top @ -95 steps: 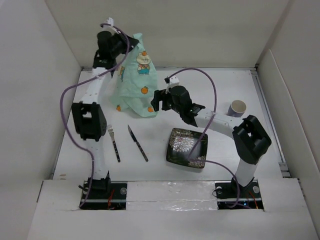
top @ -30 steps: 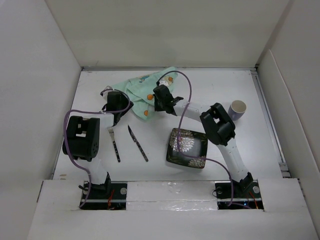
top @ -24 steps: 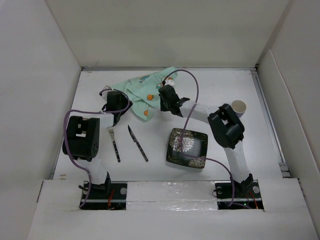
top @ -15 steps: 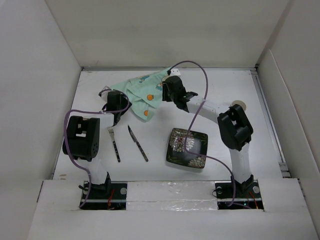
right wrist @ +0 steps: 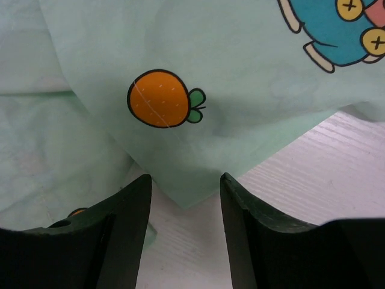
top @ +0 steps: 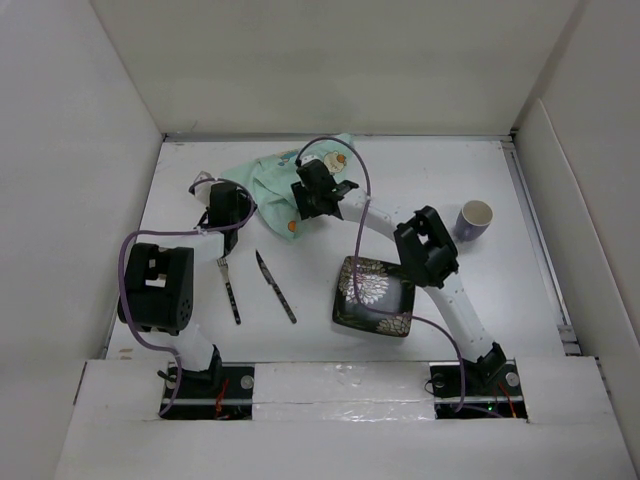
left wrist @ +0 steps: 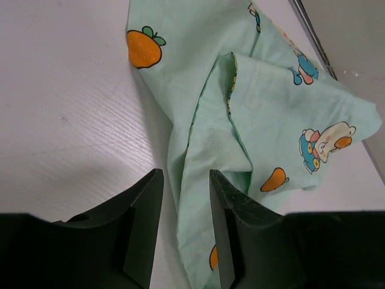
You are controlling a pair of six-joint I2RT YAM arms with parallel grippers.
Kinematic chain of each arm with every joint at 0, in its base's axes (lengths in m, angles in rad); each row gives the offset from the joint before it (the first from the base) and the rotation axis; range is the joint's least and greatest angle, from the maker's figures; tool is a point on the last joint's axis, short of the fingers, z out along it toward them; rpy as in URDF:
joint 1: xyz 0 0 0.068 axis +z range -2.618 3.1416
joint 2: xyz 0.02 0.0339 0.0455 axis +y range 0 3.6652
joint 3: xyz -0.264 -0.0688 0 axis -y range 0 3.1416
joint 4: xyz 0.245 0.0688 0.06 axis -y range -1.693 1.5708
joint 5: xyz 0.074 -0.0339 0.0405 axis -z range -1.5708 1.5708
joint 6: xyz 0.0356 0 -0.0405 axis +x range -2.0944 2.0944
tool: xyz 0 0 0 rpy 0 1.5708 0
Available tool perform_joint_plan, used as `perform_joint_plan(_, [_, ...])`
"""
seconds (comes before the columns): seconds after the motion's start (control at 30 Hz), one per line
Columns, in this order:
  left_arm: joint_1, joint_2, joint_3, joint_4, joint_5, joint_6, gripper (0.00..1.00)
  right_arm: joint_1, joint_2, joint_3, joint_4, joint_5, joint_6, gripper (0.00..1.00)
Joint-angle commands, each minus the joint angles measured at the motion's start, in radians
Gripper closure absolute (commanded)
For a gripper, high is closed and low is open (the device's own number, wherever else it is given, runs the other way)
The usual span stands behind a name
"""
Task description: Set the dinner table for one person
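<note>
The mint-green cartoon-bear cloth mat (top: 280,175) lies crumpled on the white dinner table (top: 440,165) at the back left. My left gripper (top: 222,207) is low at the mat's left edge. In the left wrist view its jaws (left wrist: 185,177) stand open with a fold of the mat (left wrist: 258,102) between them. My right gripper (top: 310,195) is at the mat's right side. In the right wrist view it (right wrist: 184,180) is open, with a corner of the mat (right wrist: 198,72) lying between the fingertips on the table.
A fork (top: 229,287) and a knife (top: 275,287) lie side by side in front of the mat. A dark floral square plate (top: 374,295) sits at front centre. A purple cup (top: 474,219) stands at the right. White walls close three sides.
The mat, held up in the air 3.2 s ago, now lies crumpled on the table. My right gripper has come down onto the mat's right corner. My left gripper has moved down and toward the front.
</note>
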Motion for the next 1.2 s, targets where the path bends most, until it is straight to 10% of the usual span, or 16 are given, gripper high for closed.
perform_joint_plan(0.0, [0.006,-0.032,0.012,0.034,-0.006,-0.015,0.67,0.013,-0.014,0.053,-0.061,0.006,-0.035,0.45])
perform_joint_plan(0.47, [0.006,0.003,0.016,0.051,0.022,-0.012,0.53,0.031,0.051,0.132,-0.139,0.086,-0.055,0.4])
perform_joint_plan(0.8, [0.006,-0.006,-0.003,0.05,-0.001,-0.009,0.53,0.031,0.075,0.156,-0.129,0.156,-0.048,0.85])
perform_joint_plan(0.9, [0.006,0.005,0.017,0.004,-0.006,0.0,0.38,0.031,0.037,0.096,-0.08,0.176,-0.036,0.98])
perform_joint_plan(1.17, [0.015,0.023,0.043,-0.018,-0.007,-0.006,0.34,0.013,-0.115,-0.059,0.048,0.245,-0.02,1.0])
